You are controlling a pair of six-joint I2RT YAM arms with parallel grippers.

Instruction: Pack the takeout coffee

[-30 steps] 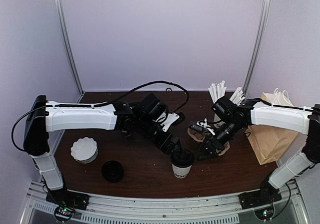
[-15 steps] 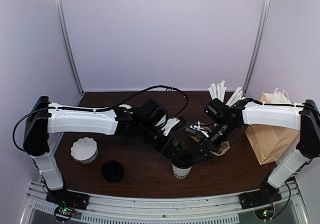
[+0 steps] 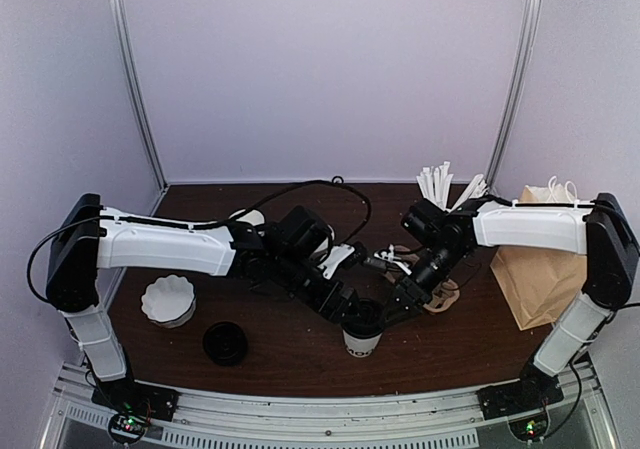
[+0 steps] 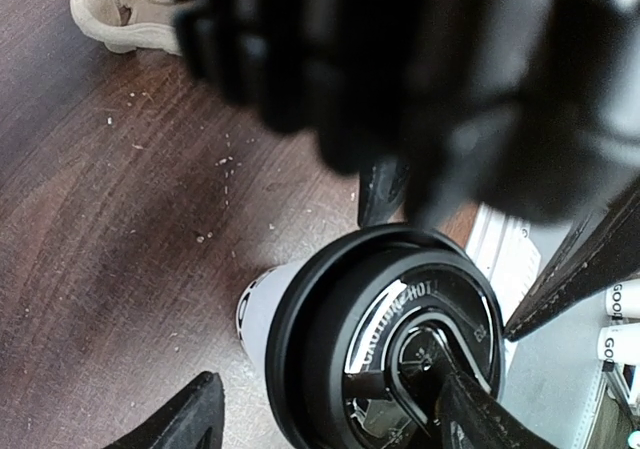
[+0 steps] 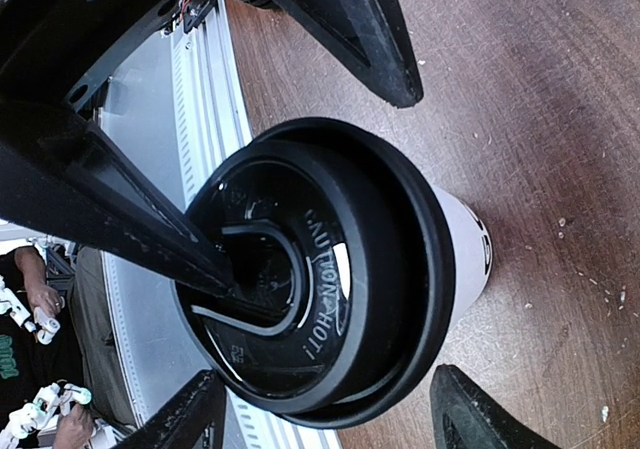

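Observation:
The takeout coffee [image 3: 362,335], a white paper cup with black lettering and a black lid, stands upright near the table's front middle. It fills the left wrist view [image 4: 385,339] and the right wrist view [image 5: 320,309]. My left gripper [image 3: 352,307] is open just above it. Its two fingertips stand at the lid's rim. My right gripper [image 3: 394,309] is open at the cup's right side. One of its fingertips [image 5: 480,419] lies over the lid's top, and the other stands off beyond the lid's edge.
A brown paper bag [image 3: 540,274] stands at the right. A cup of white sticks [image 3: 440,184] is behind the right arm. A tan pulp piece [image 3: 442,295] lies beside the right gripper. A loose black lid [image 3: 225,343] and a white fluted stack [image 3: 168,301] lie front left.
My right gripper has moved left and down until it reaches the cup's lid. My left gripper has stayed over the cup, shifting only slightly. The cup has stayed in place.

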